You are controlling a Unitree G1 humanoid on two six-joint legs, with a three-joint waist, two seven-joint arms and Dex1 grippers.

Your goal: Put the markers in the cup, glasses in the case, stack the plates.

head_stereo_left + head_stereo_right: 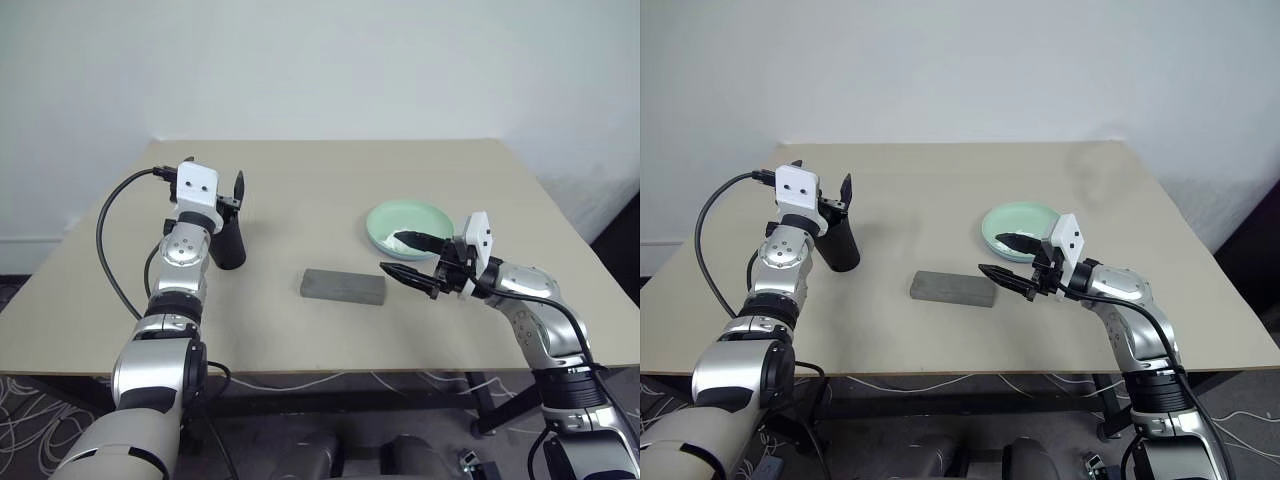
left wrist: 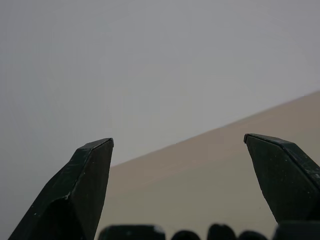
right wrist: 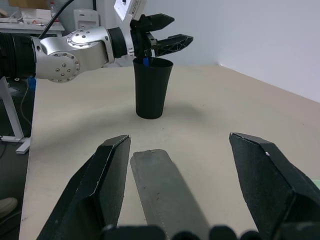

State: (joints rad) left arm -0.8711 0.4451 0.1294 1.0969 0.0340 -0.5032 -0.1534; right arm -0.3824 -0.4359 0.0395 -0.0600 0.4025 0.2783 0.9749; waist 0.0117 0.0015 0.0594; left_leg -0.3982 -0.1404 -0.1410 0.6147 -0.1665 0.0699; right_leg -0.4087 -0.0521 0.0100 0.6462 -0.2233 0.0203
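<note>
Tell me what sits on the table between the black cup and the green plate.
The grey case lies between the cup and the green plate, touching neither; the left eye view shows it.

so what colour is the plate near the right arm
Pale mint green plate, clearest in the left eye view.

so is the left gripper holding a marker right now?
No. The left gripper hangs open and empty above the cup, where a blue tip shows at the rim.
</note>
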